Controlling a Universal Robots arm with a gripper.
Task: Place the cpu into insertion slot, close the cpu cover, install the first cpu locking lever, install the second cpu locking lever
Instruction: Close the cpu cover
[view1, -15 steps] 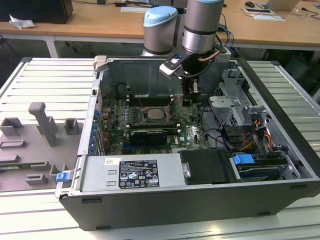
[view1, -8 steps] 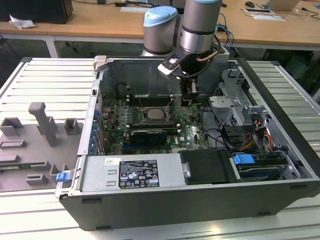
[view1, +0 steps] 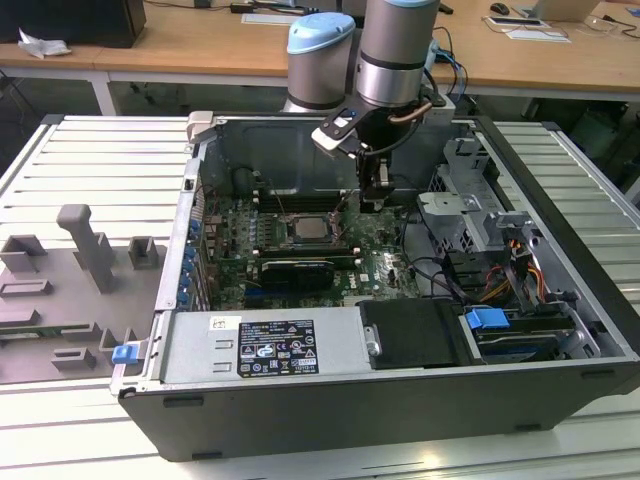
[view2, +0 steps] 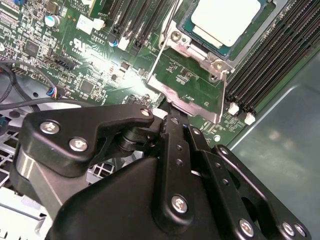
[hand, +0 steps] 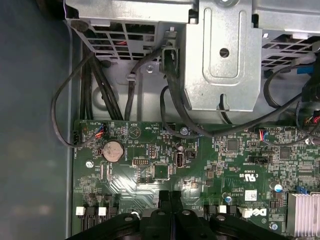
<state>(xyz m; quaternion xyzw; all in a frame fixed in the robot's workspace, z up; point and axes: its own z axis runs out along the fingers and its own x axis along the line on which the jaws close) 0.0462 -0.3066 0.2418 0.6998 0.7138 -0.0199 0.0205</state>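
The cpu (view2: 225, 20), a pale silver square, lies flat in the insertion slot (view2: 192, 47) on the green board; in the exterior view the cpu (view1: 308, 228) sits mid-board. The cpu cover (view2: 205, 112), a thin metal frame with a window, extends from the slot's near edge toward my gripper and looks raised; green board shows through its window. My gripper (view2: 172, 116) has its black fingers pressed together, tips right at the cover's outer edge. Whether they touch it I cannot tell. In the exterior view the gripper (view1: 372, 200) hangs just right of the slot. Its fingers (hand: 165, 200) show over the board.
Long black memory slots (view2: 260, 60) flank the socket on both sides. A metal drive cage (view1: 470, 200) and loose black cables (hand: 100, 85) stand on the exterior view's right. The case wall (view1: 190, 230) rises on its left, and a silver-grey power supply (view1: 290, 350) lies in front.
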